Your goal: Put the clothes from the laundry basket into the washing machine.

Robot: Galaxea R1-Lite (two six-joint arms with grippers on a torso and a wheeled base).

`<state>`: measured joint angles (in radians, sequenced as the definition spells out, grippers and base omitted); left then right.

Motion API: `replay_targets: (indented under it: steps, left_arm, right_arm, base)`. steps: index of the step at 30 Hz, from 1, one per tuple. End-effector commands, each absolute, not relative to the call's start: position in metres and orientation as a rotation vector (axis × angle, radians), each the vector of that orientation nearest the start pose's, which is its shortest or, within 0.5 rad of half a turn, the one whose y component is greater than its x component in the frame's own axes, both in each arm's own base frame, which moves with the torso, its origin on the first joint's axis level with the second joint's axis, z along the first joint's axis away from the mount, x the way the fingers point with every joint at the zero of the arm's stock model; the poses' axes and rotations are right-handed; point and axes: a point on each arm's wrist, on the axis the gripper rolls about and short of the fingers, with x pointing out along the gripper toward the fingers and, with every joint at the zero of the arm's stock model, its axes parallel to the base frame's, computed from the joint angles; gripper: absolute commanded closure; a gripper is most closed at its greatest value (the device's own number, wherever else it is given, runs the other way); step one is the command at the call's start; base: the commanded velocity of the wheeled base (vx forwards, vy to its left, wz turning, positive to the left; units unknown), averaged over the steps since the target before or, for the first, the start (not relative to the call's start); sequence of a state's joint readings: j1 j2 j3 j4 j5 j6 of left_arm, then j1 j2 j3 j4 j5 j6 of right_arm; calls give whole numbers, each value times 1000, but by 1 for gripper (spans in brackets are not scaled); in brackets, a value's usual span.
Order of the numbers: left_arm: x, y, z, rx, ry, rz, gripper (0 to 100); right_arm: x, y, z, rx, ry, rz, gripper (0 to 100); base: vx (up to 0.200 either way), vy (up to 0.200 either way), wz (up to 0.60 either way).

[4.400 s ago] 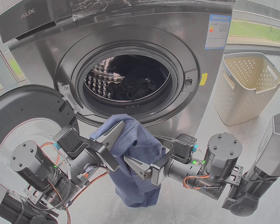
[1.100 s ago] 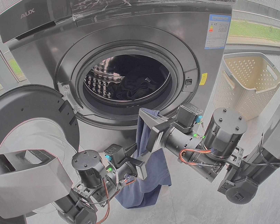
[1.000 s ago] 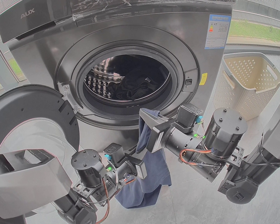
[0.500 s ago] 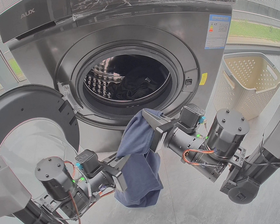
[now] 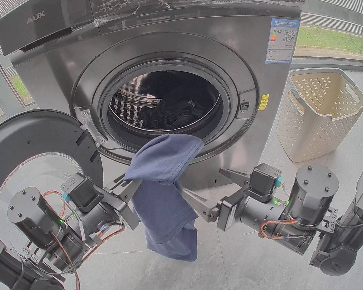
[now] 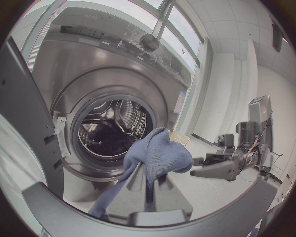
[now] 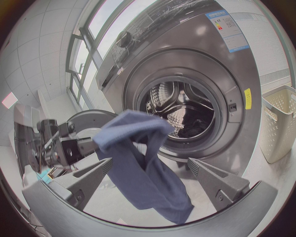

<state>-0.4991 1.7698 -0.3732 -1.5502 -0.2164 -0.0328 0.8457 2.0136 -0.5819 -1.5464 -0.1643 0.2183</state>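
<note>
garment (image 5: pixel 165 186), blue, pinched between the clenched fingers of left gripper (image 5: pixel 132 185), bunched over the tips and hung down toward floor (image 5: pixel 237 270), just in front of washing machine (image 5: pixel 238 43), below the mouth of its drum (image 5: pixel 130 106). right gripper (image 5: pixel 203 184) spread wide, released, just beside the hanging cloth on the side nearer laundry basket (image 5: pixel 321 107). dark clothes (image 5: pixel 171 108) seen deep in the drum. door (image 5: pixel 22 141) swung fully open at the machine's hinge side; basket stood by the opposite front corner, bare floor between.
</note>
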Motion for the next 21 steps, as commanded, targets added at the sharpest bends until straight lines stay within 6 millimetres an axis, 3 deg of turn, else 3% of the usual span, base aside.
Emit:
replay_targets:
  steps: [1,12,21]
  left_arm:
    - [225,-126,165,-64,-199,-730,100]
    - [210,-120,174,-103,-214,-821,100]
    - [210,-122,173,-106,-207,-832,100]
  right_arm:
    - [217,236,113,245,6,680,0]
    - [263,240,92,243,0,597,0]
    - [274,254,56,202,72,609,0]
  base:
    - [0,0,0]
    - [0,0,0]
    - [0,0,0]
